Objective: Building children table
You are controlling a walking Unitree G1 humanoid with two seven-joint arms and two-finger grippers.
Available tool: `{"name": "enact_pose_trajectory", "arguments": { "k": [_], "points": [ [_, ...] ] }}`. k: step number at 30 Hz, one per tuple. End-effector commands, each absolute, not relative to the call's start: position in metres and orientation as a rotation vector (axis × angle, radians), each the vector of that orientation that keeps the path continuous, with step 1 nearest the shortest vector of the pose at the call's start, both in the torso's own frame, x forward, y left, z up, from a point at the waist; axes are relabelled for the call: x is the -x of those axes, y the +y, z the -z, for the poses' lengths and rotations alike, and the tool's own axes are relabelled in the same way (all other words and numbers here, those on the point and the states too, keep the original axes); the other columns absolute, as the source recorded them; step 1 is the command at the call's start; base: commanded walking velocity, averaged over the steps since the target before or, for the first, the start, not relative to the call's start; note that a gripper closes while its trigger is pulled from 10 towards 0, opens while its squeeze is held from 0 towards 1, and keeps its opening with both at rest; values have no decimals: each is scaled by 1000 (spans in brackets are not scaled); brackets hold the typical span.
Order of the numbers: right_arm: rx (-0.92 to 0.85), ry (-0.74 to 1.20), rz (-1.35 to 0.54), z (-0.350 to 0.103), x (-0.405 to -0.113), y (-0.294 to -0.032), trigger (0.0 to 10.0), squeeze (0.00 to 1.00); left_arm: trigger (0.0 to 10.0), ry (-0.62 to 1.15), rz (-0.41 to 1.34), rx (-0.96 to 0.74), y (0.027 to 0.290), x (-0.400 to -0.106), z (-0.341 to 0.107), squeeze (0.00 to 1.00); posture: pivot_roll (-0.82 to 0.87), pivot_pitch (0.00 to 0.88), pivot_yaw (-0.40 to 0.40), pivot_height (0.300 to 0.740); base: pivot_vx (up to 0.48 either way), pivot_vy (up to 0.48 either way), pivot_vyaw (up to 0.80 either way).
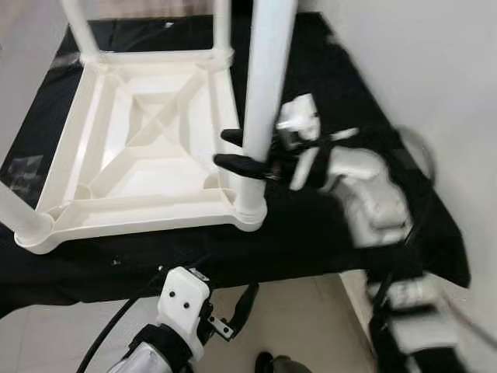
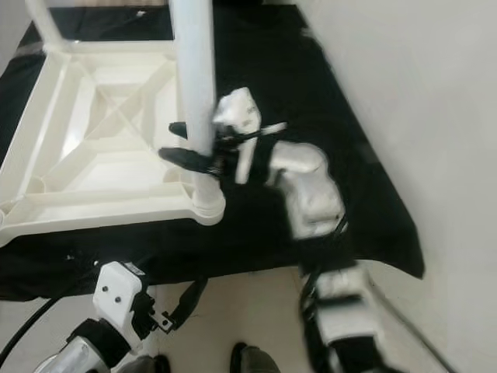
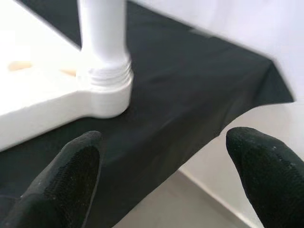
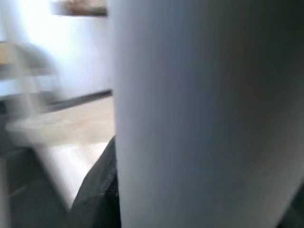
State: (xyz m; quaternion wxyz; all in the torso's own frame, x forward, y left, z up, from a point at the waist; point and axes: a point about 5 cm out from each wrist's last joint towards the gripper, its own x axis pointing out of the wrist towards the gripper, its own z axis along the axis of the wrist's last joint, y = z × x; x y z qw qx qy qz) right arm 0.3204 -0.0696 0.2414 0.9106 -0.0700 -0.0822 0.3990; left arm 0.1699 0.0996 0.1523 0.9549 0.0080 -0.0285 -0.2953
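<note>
A white plastic children's table (image 1: 147, 148) lies upside down on a black cloth (image 1: 311, 225). Its near right leg (image 1: 264, 85) stands upright in the corner socket. My right gripper (image 1: 237, 151) is shut on that leg just above the socket, one black finger on each side. In the right wrist view the leg (image 4: 204, 114) is very close, with a dark finger (image 4: 97, 194) beside it. My left gripper (image 3: 166, 166) is held open in front of the cloth's front edge and holds nothing. It looks across and slightly down at the same leg (image 3: 102, 42) and its threaded base.
Three more white legs stand at the other corners: far left (image 1: 78, 27), far right (image 1: 221, 23) and near left (image 1: 19, 214). A pale wall (image 1: 435, 70) runs close along the right. Light floor (image 1: 303, 326) lies in front of the cloth.
</note>
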Motion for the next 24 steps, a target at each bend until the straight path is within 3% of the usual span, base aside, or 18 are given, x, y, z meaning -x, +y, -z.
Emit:
{"name": "enact_pose_trajectory", "arguments": {
  "k": [1, 7, 8, 9, 10, 13, 14, 15, 19, 20, 21, 22, 24],
  "points": [
    [154, 209, -609, -168, -301, -76, 0, 0, 10000, -20, 599, -18, 103, -170, -146, 0, 75, 260, -64, 740, 0, 0, 0],
    [108, 191, -589, -171, -302, -58, 0, 0, 10000, -31, 592, -33, 105, -177, -145, 0, 74, 224, -62, 740, 0, 0, 0],
    [102, 165, -581, -177, -311, -56, 9098, 0, 10000, -41, 575, -46, 108, -179, -146, 0, 75, 208, -66, 740, 0, 0, 0],
    [102, 165, -581, -177, -311, -56, 9098, 0, 10000, -41, 575, -46, 108, -179, -146, 0, 75, 208, -66, 740, 0, 0, 0],
    [87, 139, -567, -184, -317, -56, 10000, 0, 10000, -48, 548, -60, 111, -181, -147, 0, 75, 199, -69, 740, 0, 0, 0],
    [65, 46, -613, -205, -332, -60, 10000, 0, 10000, -62, 469, -63, 118, -180, -153, 0, 70, 189, -72, 740, 0, 0, 0],
    [61, 19, -633, -214, -336, -62, 10000, 835, 10000, -61, 457, -64, 119, -177, -155, 0, 73, 183, -74, 740, 0, 0, 0],
    [74, -13, -699, -223, -340, -65, 10000, 1000, 10000, -63, 456, -65, 118, -172, -158, 0, 81, 178, -79, 740, 0, 0, 0],
    [110, -90, -879, -246, -342, -77, 10000, 1000, 10000, -64, 458, -90, 120, -160, -163, 0, 94, 175, -88, 740, 0, 0, 0],
    [130, -124, -956, -253, -343, -81, 10000, 831, 10000, -62, 450, -102, 122, -157, -164, 0, 103, 177, -94, 740, 0, 0, 0],
    [150, -138, -1031, -256, -343, -85, 10000, 463, 10000, -61, 439, -109, 125, -155, -165, 0, 106, 178, -96, 740, 0, 0, 0],
    [173, -147, -1084, -257, -343, -88, 10000, 0, 10000, -62, 430, -113, 126, -153, -167, 0, 114, 180, -98, 740, 0, 0, 0],
    [194, -152, -1159, -258, -344, -90, 10000, 0, 10000, -74, 420, -118, 127, -151, -172, 0, 122, 184, -102, 740, 0, 0, 0]
  ]
}}
